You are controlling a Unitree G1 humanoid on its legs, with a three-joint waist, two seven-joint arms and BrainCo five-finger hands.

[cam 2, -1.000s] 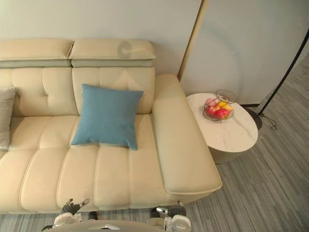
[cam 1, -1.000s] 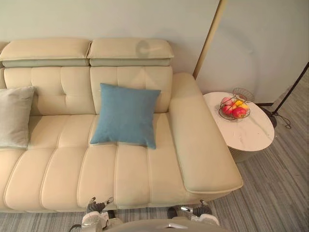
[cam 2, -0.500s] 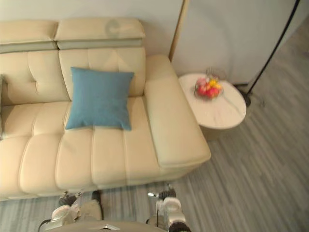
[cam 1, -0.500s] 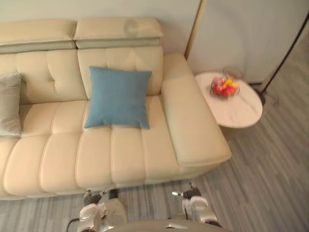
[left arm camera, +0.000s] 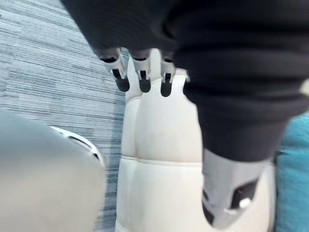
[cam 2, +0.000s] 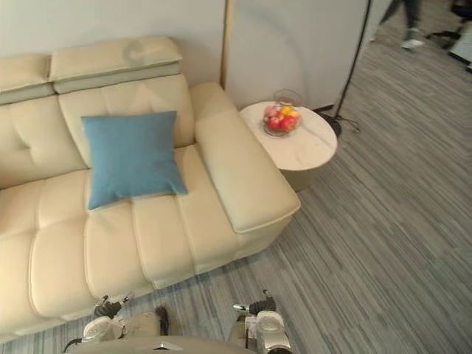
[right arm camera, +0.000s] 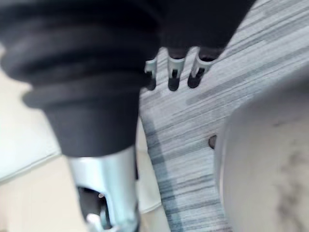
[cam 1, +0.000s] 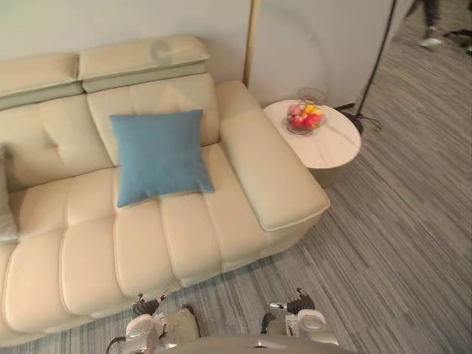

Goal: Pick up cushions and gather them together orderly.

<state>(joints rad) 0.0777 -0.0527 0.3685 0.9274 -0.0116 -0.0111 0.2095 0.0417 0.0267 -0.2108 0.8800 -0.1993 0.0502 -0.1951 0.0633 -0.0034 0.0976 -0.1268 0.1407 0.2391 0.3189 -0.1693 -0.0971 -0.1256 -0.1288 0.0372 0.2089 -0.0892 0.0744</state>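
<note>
A blue square cushion (cam 1: pixel 158 155) leans against the backrest of the cream sofa (cam 1: pixel 236 221), near its right armrest. A sliver of a grey cushion (cam 1: pixel 4 203) shows at the sofa's far left. My left hand (cam 1: pixel 141 325) and right hand (cam 1: pixel 304 321) hang low over the floor in front of the sofa, well short of both cushions. In the left wrist view the fingers (left arm camera: pixel 141 73) are relaxed and hold nothing, with the sofa seat and the blue cushion (left arm camera: pixel 293 183) past them. The right hand's fingers (right arm camera: pixel 174 76) are also relaxed and empty, over the carpet.
A round white side table (cam 1: pixel 332 147) with a bowl of fruit (cam 1: pixel 304 118) stands by the sofa's right armrest. A black lamp pole (cam 1: pixel 377 59) rises behind it. A person's legs (cam 1: pixel 430 22) show at the far right. Grey striped carpet (cam 1: pixel 398 251) spreads to the right.
The camera has swung right and pulled back, so the sofa sits further left and more floor shows. Neither cushion has moved on the sofa. Both hands stay low and empty.
</note>
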